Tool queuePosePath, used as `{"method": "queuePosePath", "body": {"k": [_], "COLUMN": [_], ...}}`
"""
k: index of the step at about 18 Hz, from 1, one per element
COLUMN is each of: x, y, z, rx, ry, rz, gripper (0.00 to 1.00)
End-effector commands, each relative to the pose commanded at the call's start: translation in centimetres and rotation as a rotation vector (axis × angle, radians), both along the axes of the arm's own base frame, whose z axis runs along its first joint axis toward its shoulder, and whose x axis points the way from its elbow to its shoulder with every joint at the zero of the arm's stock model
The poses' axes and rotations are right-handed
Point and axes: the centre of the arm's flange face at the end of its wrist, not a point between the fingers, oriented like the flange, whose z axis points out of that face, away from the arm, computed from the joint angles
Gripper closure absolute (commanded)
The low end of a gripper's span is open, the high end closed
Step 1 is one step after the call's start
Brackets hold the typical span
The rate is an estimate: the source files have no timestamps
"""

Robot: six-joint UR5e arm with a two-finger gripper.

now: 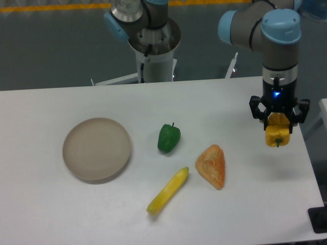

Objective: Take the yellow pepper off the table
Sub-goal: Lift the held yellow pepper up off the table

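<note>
- The fingers are clenched on the yellow pepper, which hangs directly beneath them with only its upper part caught between the dark prongs.
- The pepper's long axis runs straight down from the fingers, with its short dark stem pointing toward the camera.
- A soft shadow lies on the desk a little below and beside the pepper, so it looks lifted off the surface rather than resting on it; I judge the pick to be essentially made.
- What the coming move turns on is that vertical line: pepper under the fingers, desk under the pepper, so any further travel should go upward without tilting the wrist.
- There is a second arm beyond the desk at the top left; the one holding the pepper is nearer.
- The desk is smooth, matte and flat; the pepper hangs over its right margin, near the edge.
- Everything else lies well off to the left of the fingers: nearest, the orange triangular wedge, then the green pepper, the long yellow corn-like piece and, farthest, the round beige plate.
- None of them stands under or beside the fingers, so the room around the grasp is free.
</note>
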Motion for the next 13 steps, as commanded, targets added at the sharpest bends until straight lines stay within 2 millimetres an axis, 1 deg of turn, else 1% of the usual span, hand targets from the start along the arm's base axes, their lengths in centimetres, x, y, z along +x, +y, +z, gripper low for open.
{"method": "queuePosePath", "body": {"k": [1, 5, 13], "x": [0.43, 0.14, 0.07], "y": [0.62, 1.22, 1.40], "z": [0.42, -0.10, -0.17], "rx": [0.003, -0.005, -0.003], "ry": [0.008, 0.008, 0.011], "rz": [-0.011, -0.017, -0.018], "gripper": [0.58, 0.58, 0.58]}}
